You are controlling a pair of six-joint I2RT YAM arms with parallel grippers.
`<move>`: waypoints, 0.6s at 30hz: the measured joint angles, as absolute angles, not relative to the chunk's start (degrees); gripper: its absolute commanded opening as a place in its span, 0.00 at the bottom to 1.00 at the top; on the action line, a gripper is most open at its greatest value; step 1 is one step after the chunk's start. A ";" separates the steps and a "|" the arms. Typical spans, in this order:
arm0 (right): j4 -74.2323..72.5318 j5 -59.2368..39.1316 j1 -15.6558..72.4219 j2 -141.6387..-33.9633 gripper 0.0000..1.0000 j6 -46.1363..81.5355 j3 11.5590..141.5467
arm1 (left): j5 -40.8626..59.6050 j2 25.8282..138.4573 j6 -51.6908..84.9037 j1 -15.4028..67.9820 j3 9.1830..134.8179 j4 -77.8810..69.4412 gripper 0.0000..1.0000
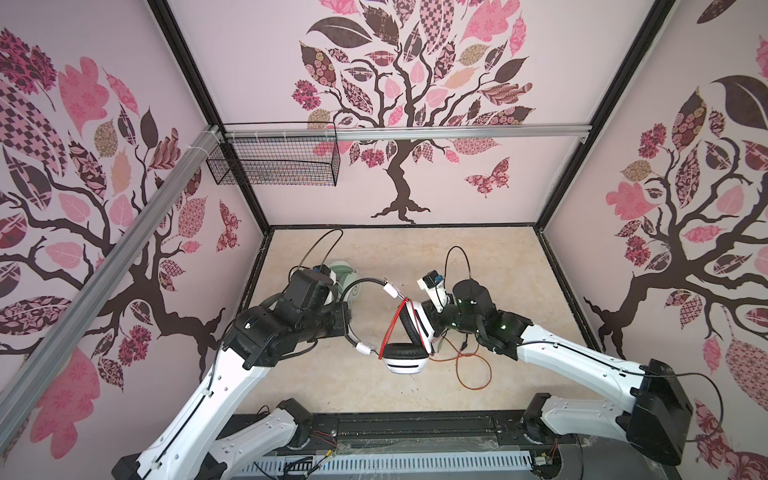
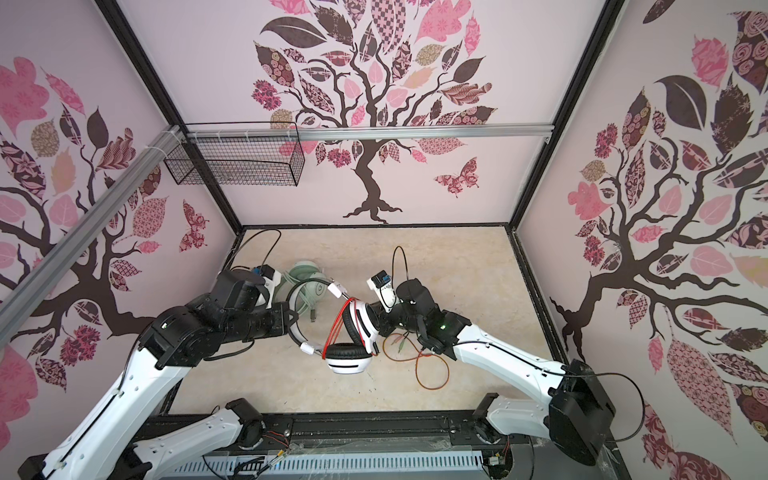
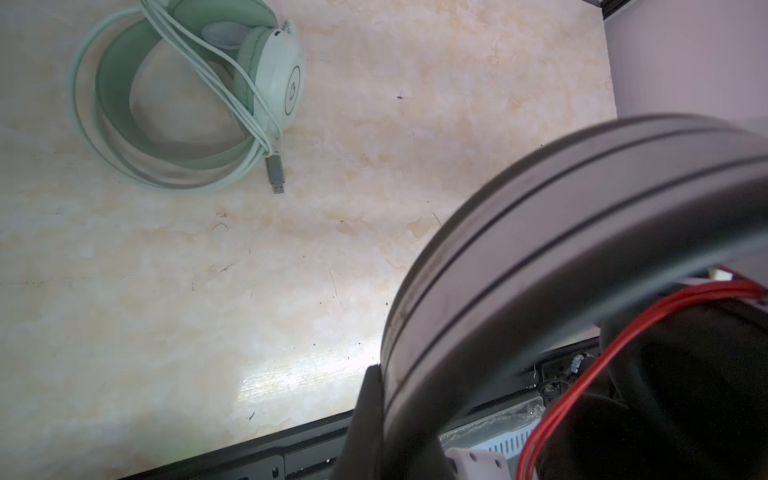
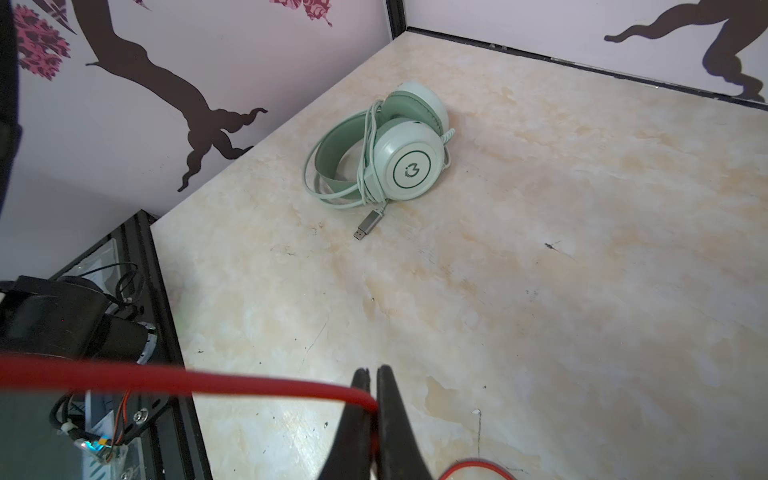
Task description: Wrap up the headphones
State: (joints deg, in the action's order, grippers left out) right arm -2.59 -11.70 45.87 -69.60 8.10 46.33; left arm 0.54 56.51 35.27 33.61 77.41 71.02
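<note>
The white and black headphones (image 1: 405, 359) (image 2: 347, 359) hang above the middle of the table. My left gripper (image 1: 348, 332) (image 2: 291, 328) (image 3: 395, 399) is shut on their headband (image 3: 540, 232). Red cable (image 1: 395, 328) (image 3: 582, 374) loops over the headband and earcups. My right gripper (image 1: 432, 328) (image 2: 380, 328) (image 4: 373, 374) is shut on that red cable (image 4: 166, 380) beside the upper earcup. The rest of the cable (image 1: 473, 370) (image 2: 432, 370) lies loose on the table below. The mint-green headphones (image 1: 345, 270) (image 2: 305, 272) (image 3: 266, 79) (image 4: 409, 162) lie further back, their pale cable wound round them.
The mint set's USB plug (image 3: 276, 174) (image 4: 368, 226) lies on the table beside it. A black wire basket (image 1: 274, 162) hangs on the back rail at the left. Patterned walls close in the beige table (image 1: 415, 253) on three sides.
</note>
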 measured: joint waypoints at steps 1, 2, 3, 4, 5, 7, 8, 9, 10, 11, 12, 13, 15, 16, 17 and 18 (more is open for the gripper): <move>-3.42 -12.14 45.87 -69.60 0.09 8.38 45.91 | 1.23 57.10 34.96 32.56 78.30 71.37 0.00; -4.21 -12.45 45.87 -69.60 0.10 8.67 45.43 | 1.89 57.65 34.68 31.66 78.96 71.68 0.00; -4.93 -12.82 45.87 -69.60 0.12 9.06 44.97 | 2.33 58.24 34.44 30.85 79.66 71.96 0.00; -5.48 -13.10 45.87 -69.63 0.14 9.28 44.53 | 2.63 58.92 34.22 30.33 80.44 72.25 0.00; -5.65 -13.39 45.87 -69.73 0.16 9.50 44.18 | 2.81 59.51 34.15 30.09 81.23 72.23 0.00; -6.46 -13.89 45.87 -70.43 0.20 10.17 43.38 | 3.77 60.82 34.24 29.93 83.92 71.90 0.00; -6.76 -14.00 45.87 -70.85 0.22 10.48 43.09 | 4.08 61.25 34.20 29.91 85.14 71.68 0.00; -7.11 -14.13 45.84 -71.40 0.24 10.70 42.74 | 4.43 61.73 34.13 29.91 86.76 71.50 0.00; -7.35 -14.22 45.76 -71.92 0.25 10.76 42.48 | 4.67 62.02 34.04 29.91 87.96 71.35 0.00; -7.57 -14.28 45.69 -72.51 0.27 10.72 42.30 | 4.86 62.24 34.02 29.91 89.01 71.26 0.00; -7.66 -14.28 45.56 -73.03 0.29 10.79 42.24 | 5.04 62.46 34.02 29.91 90.06 71.24 0.00; -7.79 -14.31 45.43 -73.49 0.31 10.74 42.19 | 5.15 62.65 34.02 29.89 91.02 71.24 0.00; -8.43 -14.22 45.19 -74.00 0.32 10.74 41.74 | 5.17 63.02 33.93 29.87 92.44 71.29 0.00; -8.60 -14.22 45.15 -74.04 0.32 10.66 41.39 | 5.15 63.29 33.85 29.87 93.17 71.33 0.00; -8.88 -14.17 45.04 -74.08 0.32 10.68 40.99 | 5.08 63.53 33.76 29.87 93.73 71.40 0.00; -9.13 -14.17 44.91 -74.13 0.33 10.72 40.51 | 4.93 63.81 33.58 29.87 94.32 71.44 0.00</move>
State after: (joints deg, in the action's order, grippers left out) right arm -9.13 -14.17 44.91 -74.13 10.72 40.51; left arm 4.93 63.81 33.58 29.87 94.32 71.44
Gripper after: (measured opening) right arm 0.323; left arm 0.059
